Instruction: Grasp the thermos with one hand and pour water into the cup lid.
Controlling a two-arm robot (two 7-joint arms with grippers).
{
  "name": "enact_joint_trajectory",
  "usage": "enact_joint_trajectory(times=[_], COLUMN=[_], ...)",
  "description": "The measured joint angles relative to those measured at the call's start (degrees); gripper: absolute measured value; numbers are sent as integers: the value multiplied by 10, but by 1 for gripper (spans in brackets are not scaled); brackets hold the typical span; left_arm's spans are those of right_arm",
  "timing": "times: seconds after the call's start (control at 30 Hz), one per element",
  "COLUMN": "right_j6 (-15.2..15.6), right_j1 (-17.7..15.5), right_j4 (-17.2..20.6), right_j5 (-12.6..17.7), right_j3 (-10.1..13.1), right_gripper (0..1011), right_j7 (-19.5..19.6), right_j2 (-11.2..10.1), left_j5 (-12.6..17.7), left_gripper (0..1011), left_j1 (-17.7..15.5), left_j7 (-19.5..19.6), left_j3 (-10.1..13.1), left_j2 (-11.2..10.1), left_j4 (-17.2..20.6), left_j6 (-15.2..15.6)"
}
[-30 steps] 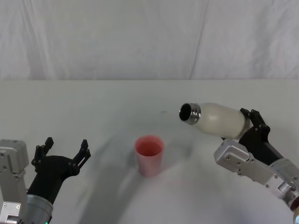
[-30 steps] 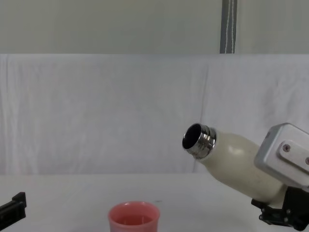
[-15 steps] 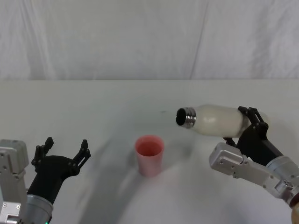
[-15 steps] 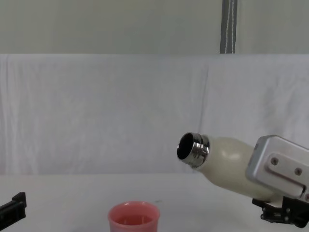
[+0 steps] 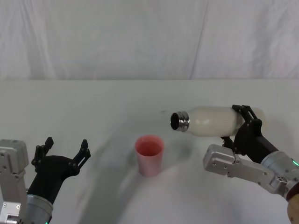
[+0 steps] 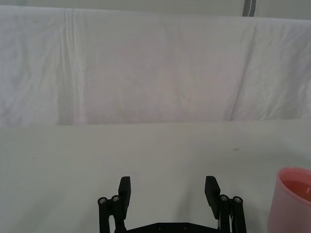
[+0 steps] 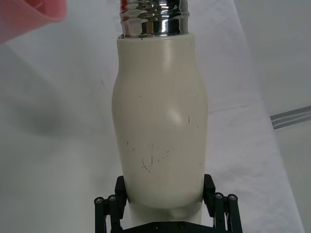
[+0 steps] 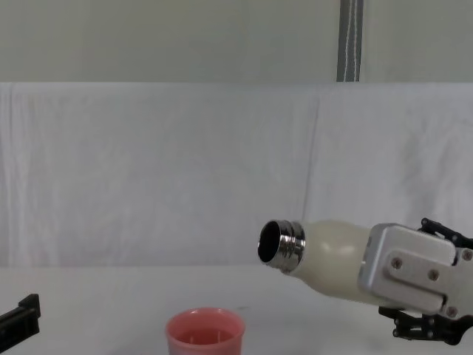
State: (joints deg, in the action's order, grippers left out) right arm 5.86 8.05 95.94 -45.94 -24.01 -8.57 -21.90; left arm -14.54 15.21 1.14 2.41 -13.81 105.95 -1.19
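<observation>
**Bottle tips toward the cup**

The right gripper (image 5: 246,122), clamped on the matte cream thermos (image 5: 212,122), has lowered its shiny steel neck nearly level, closer above the small pink cup lid (image 5: 149,155): pouring looks near. The left gripper (image 5: 63,151) waits spread wide, left of the cup

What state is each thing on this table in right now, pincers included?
thermos: uncapped, held almost level above the table, mouth toward the cup lid.
cup lid: upright on the table.
right pincer: shut on the thermos's base.
left pincer: open, empty, beside the cup lid.
</observation>
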Motion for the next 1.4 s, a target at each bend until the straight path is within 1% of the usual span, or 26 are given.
enact_joint_trajectory(times=[0.2, 0.9, 1.17, 1.4], right_j6=[3, 3, 3, 4], right_j1=[11, 38, 48, 54], right_j4=[-8, -27, -32, -34], right_j5=[-14, -34, -54, -62], right_j3=[-9, -36, -50, -56], right_gripper=[955, 955, 955, 955], right_j7=[-2, -1, 1, 2], right_j2=[-3, 1, -2, -4], left_j5=[0, 0, 0, 0], left_gripper=[1001, 1001, 1001, 1001], left_j1=[0, 0, 0, 0], left_j7=[0, 0, 0, 0], left_j3=[0, 0, 0, 0], left_j2=[0, 0, 0, 0], left_j4=[0, 0, 0, 0], left_j6=[0, 0, 0, 0])
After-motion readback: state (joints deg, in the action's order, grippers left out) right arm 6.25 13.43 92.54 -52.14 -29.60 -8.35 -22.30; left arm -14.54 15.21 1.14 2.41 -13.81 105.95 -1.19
